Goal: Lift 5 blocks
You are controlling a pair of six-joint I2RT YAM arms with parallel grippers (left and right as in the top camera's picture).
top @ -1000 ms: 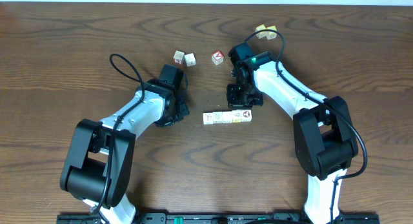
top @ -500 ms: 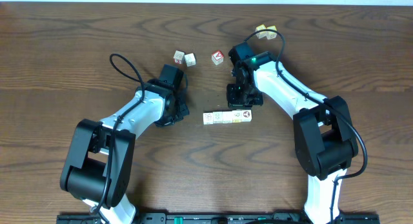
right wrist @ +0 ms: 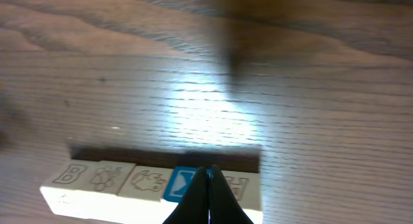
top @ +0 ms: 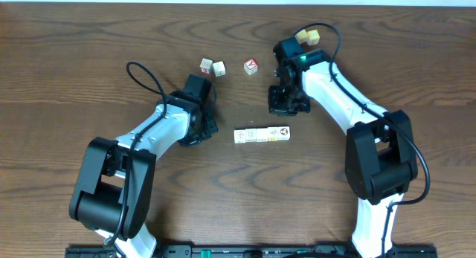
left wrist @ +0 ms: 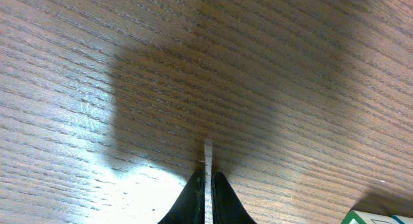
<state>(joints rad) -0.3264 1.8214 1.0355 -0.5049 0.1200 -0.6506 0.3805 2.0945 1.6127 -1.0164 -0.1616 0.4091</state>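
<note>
Several cream-white blocks (top: 262, 134) lie side by side in one row at mid-table. In the right wrist view the row (right wrist: 110, 180) shows printed top faces, one of them blue. My right gripper (top: 285, 107) hangs shut just behind the row's right end, with its closed tips (right wrist: 208, 174) over the blue-faced block and nothing held. Left of the row, my left gripper (top: 210, 129) is shut low over bare wood, and its tips (left wrist: 208, 180) grip nothing. A green-marked block corner (left wrist: 369, 218) peeks in at that view's lower right.
Two more cream cubes (top: 212, 67) sit at the back left. A red-topped cube (top: 251, 65) stands beside them. Two yellow-green cubes (top: 306, 36) lie behind the right arm, under its cable. The table is dark wood.
My right gripper has drawn back and slightly right, away from the row of blocks. The left arm and the blocks have stayed put.
</note>
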